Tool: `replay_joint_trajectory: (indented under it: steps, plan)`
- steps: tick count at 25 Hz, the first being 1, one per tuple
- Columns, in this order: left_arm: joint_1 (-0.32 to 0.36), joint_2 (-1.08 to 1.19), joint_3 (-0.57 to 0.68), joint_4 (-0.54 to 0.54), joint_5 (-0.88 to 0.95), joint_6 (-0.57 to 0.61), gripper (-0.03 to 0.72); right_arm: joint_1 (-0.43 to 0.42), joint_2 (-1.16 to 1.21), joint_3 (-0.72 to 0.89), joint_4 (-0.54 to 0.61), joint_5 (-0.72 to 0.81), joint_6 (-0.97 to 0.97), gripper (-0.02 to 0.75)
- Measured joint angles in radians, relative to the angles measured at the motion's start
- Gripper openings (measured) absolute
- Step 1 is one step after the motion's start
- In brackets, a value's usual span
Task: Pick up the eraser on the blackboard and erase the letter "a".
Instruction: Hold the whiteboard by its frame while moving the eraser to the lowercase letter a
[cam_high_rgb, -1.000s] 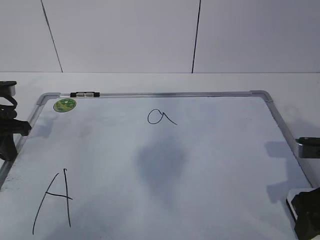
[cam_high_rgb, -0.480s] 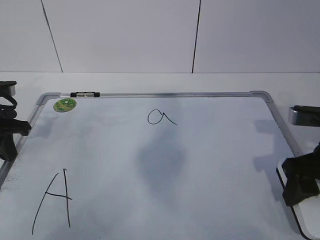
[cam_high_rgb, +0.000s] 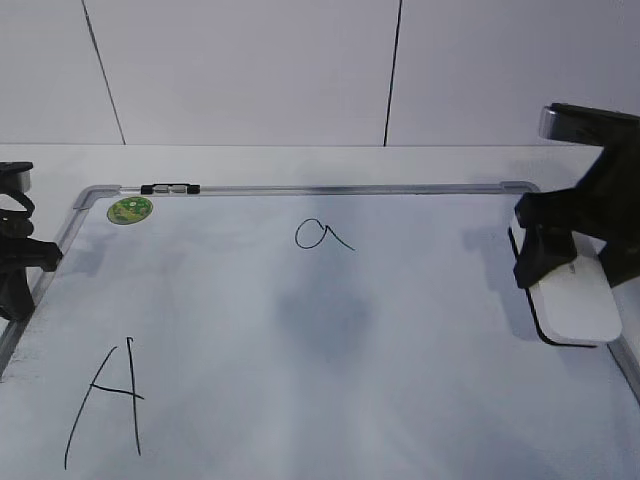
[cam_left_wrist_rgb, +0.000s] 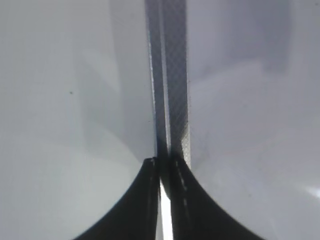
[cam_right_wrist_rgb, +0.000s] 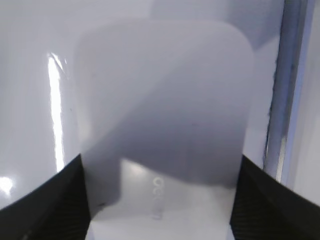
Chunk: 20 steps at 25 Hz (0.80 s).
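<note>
Nearest the exterior camera, at about 7 o'clock on the blackboard (cam_high_rgb: 420, 400), stands a large capital "A" (cam_high_rgb: 108, 400) in black marker. A soft grey shadow patch (cam_high_rgb: 325, 318) lies on the white surface near the middle. At the 9 o'clock edge the left gripper (cam_high_rgb: 18, 262) hangs over the silver frame; in the left wrist view its two dark fingers (cam_left_wrist_rgb: 145, 200) are pressed almost together, only a thin slit between them, with the frame rail (cam_left_wrist_rgb: 172, 90) running straight up from the tips and nothing pinched.

At 3 o'clock the eraser (cam_high_rgb: 572, 295) is held up off the board near the right frame rail, its dark underside showing as a thin edge. The right gripper (cam_high_rgb: 580, 262) is over it, one dark finger (cam_high_rgb: 540, 245) down at the eraser's left side. In the right wrist view the white block (cam_right_wrist_rgb: 165, 110) fills the gap between the two fingers (cam_right_wrist_rgb: 60, 200), which are spread to its width and grip it at both long sides. The frame rail (cam_right_wrist_rgb: 287, 85) runs just right of it.

Farther off, at about 12 o'clock, the letter "a" (cam_high_rgb: 322, 235) sits well apart from the eraser, with open board between them. On the far rail at 11 o'clock is a small black-and-silver clip (cam_high_rgb: 170, 188), with the green sticker just inside the rail. Beyond lies the table (cam_high_rgb: 300, 162) and a panelled wall (cam_high_rgb: 250, 70).
</note>
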<state>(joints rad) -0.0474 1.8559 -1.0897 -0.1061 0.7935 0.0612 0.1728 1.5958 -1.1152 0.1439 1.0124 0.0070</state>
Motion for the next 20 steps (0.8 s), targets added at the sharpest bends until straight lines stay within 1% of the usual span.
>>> replay_joint_trajectory:
  steps: [4,12,17,20]
  plan:
    - [0.000,0.000,0.000,0.000,0.000,0.000,0.018,0.020,0.119,-0.147,-0.002,0.050,0.000,0.549]
    - [0.000,0.000,-0.002,0.000,0.000,0.000,0.018,0.133,0.399,-0.518,-0.061,0.145,0.015,0.549]
    - [0.000,0.000,-0.002,0.000,0.000,0.000,0.018,0.170,0.578,-0.752,-0.069,0.191,0.017,0.549]
    - [0.000,0.000,-0.002,0.000,0.000,0.000,0.018,0.183,0.674,-0.854,-0.071,0.202,0.019,0.549]
